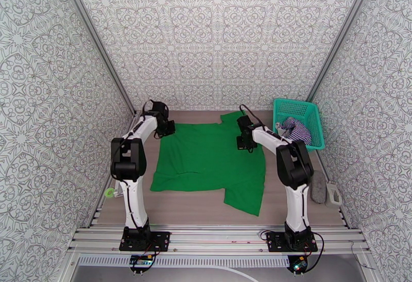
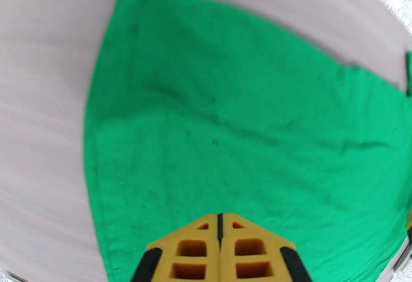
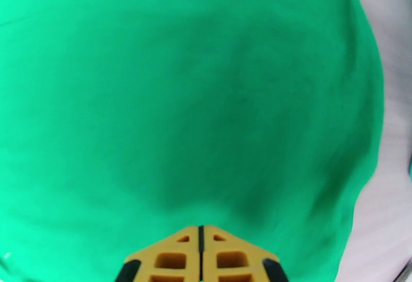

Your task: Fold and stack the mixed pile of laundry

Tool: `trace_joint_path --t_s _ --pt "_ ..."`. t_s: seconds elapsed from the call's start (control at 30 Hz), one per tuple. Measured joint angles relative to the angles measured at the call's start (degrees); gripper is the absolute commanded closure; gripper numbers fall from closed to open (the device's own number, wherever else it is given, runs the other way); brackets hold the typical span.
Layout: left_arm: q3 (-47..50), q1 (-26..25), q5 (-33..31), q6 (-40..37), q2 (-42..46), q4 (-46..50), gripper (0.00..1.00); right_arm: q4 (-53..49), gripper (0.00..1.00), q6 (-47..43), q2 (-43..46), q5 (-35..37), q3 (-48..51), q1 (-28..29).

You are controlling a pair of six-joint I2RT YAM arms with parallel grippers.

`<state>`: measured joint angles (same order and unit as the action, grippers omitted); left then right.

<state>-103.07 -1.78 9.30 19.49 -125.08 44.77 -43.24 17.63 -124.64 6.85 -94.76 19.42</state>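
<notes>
Striped top (image 1: 297, 129) sits in the teal basket (image 1: 315, 123), green T-shirt (image 1: 206, 159) outside; left end effector (image 2: 219, 217), right end effector (image 3: 201, 228) closed empty.

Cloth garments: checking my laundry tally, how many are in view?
2. The bright green cloth T-shirt lies spread flat on the table; the purple-and-white striped top sits crumpled in the teal plastic mesh basket, which might hide more.

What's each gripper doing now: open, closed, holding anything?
Left gripper: closed over the green T-shirt, no cloth visibly pinched.
Right gripper: closed too, nothing visibly pinched.
</notes>
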Motion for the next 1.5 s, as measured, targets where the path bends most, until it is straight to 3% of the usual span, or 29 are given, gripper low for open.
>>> trace_joint_path --t_s 0.27,0.73,0.93,1.03,1.17,1.4,1.5 --pt "-0.57 2.19 1.99 3.74 -6.78 -2.54 1.0 -3.93 0.94 2.03 -7.15 -0.04 -11.3 -1.79" --pt "-19.71 4.74 7.63 8.0 -18.91 -2.95 1.0 -13.86 0.91 2.21 -21.0 -1.97 -36.24 -3.26" --pt "-23.5 5.88 8.92 7.45 -20.98 -2.23 0.86 -16.0 0.82 1.46 -23.39 -3.21 -41.18 -3.72" --pt "-22.18 5.99 8.41 6.32 -19.54 -1.81 0.75 -14.32 0.76 1.44 -19.17 -4.22 -34.42 -3.74" --pt "-9.53 5.9 6.91 4.07 -8.11 -1.75 0.59 -10.75 0.71 2.6 -4.76 -6.03 -16.74 -3.74" --pt "22.71 6.88 3.28 3.21 28.63 -6.47 0.54 -1.7 0.63 6.32 28.76 -10.73 14.95 -3.74" --pt "35.12 8.81 2.84 3.23 40.41 -6.82 0.5 -1.31 0.58 8.09 38.12 -13.29 27.17 -3.78"
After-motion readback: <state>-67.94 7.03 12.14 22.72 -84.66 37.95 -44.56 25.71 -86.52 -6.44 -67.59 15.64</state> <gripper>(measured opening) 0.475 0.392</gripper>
